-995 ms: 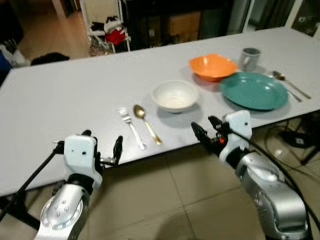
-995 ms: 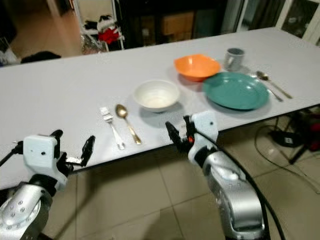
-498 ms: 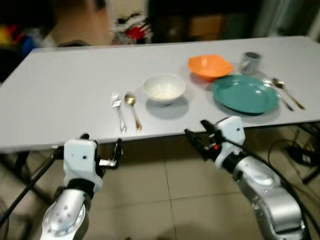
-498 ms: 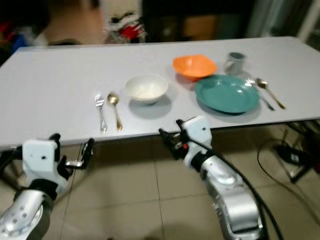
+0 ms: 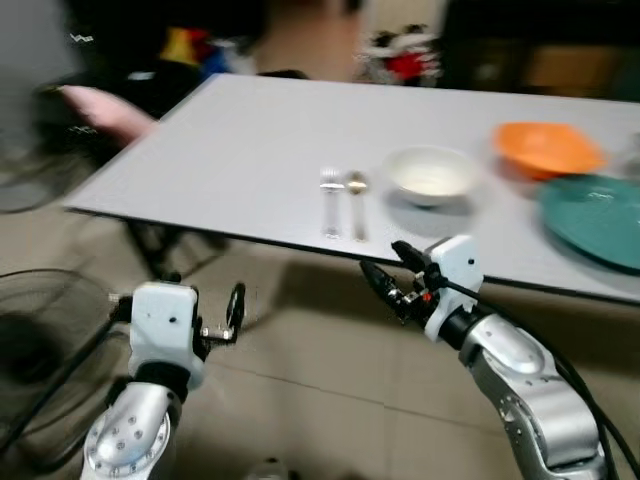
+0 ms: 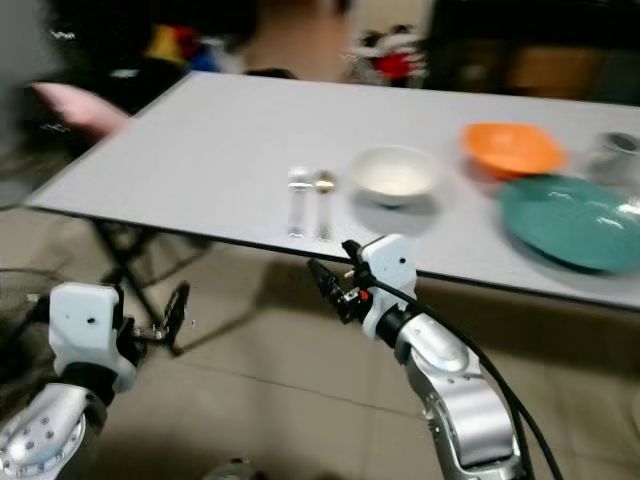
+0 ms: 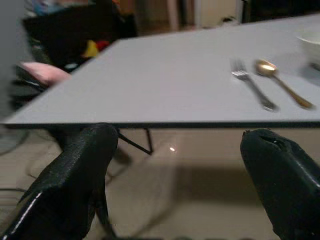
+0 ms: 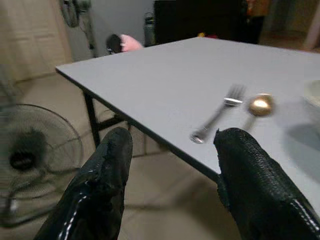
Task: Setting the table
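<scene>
Black jaws wide apart, both empty.

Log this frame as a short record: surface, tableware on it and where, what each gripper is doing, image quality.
surface: grey table
cutlery: fork and gold spoon side by side near the front edge
bowls: white bowl right of the spoon; orange bowl further right
plate: green plate in front of the orange bowl
left gripper: empty, jaws open, above table height, off the table
right gripper: empty, jaws open, just in front of the table edge near the cutlery
floor: fan left of the table
quality: head views blurred
</scene>
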Tool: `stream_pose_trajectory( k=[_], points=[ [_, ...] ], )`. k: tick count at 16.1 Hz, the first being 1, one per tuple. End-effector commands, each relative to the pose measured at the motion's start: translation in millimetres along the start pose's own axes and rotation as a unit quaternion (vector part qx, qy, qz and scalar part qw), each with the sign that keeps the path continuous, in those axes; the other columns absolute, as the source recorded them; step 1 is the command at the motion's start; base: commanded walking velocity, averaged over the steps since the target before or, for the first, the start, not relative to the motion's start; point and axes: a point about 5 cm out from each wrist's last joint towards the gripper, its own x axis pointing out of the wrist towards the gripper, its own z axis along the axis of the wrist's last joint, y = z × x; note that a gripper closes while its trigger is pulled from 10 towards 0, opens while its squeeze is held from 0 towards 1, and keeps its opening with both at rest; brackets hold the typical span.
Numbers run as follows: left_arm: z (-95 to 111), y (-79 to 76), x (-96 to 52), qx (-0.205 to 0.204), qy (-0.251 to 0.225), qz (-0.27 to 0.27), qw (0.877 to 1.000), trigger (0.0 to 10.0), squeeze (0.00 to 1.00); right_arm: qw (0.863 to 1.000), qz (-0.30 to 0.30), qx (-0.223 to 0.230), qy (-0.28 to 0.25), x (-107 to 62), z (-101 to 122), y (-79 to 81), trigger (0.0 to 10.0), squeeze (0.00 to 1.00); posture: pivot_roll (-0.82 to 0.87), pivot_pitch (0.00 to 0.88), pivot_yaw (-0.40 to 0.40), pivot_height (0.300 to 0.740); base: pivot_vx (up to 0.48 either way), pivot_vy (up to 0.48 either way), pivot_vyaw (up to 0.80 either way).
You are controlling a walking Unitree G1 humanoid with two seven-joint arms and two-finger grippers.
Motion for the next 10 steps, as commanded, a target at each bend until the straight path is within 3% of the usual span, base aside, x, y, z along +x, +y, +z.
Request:
stream_pose_trajectory(
  k=[1, 7, 10],
  points=[
    [-3.0, 3.9, 2.8, 0.011, 0.005, 0.009, 1.000, 10.0, 0.00, 1.000, -0.021, 0.005, -0.009, -2.0, 2.0, -6.1, 10.0, 0.00, -0.02, 0.000, 0.074, 0.740, 0.000, 0.000, 0.80],
    [-2.4, 15.2, 16.4, 0.025, -0.020, 0.017, 0.999, 10.0, 0.00, 0.995, -0.100, 0.017, -0.004, -23.6, -1.2, -24.7, 10.0, 0.00, -0.09, 0.000, 0.118, 0.740, 0.000, 0.000, 0.80],
    [-8.7, 17.9, 12.9, 0.007, -0.011, 0.030, 0.999, 10.0, 0.00, 0.991, -0.134, 0.020, -0.002, -33.2, -3.6, -30.1, 10.0, 0.00, -0.10, 0.000, 0.106, 0.740, 0.000, 0.000, 0.80]
  ],
)
